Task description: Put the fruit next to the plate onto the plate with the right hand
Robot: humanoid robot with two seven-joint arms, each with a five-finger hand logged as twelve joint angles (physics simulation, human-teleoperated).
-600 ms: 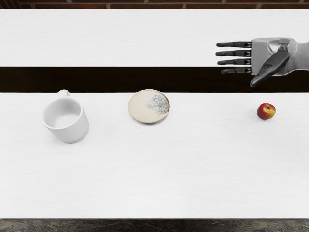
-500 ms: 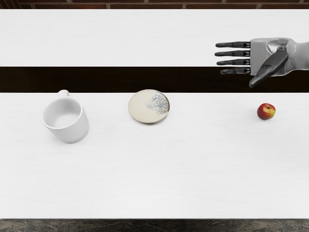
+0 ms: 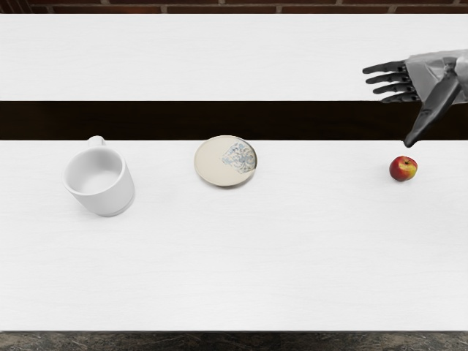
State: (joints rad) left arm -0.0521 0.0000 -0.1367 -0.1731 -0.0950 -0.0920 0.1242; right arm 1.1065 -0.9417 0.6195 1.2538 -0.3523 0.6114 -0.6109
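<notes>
right hand point(image 3: 430, 77) enters from the right edge, high in the view, over the dark gap point(image 3: 183, 121) between the near desk point(image 3: 292, 256) and a second white surface point(image 3: 183, 58) behind it. fingers point(image 3: 384, 69) are spread and straight, pointing left, with small gaps between them, and hold nothing. thumb point(image 3: 431, 110) is swung away from the fingers and angled down and to the left, its tip at the far edge of the desk as seen from the head view. how high the hand sits above the desk cannot be told from this one view. apple point(image 3: 403, 168), red with a yellow patch, rests on the desk just below the thumb tip in the picture: near it but apart, not touched. it lies below and slightly right of the fingertips. plate point(image 3: 208, 162), small and cream with a blue-grey mottled patch on its right side, lies flat on the desk well to the left of the fingertips and lower in the view. apple and plate are well apart, with bare desk between them, so the apple is on the desk, not on the plate. white mug point(image 3: 99, 181) stands further left past the plate, the item farthest from the fingers, with its opening visible and its handle on the far side. a strip of brick wall point(image 3: 219, 6) runs along the top edge.
</notes>
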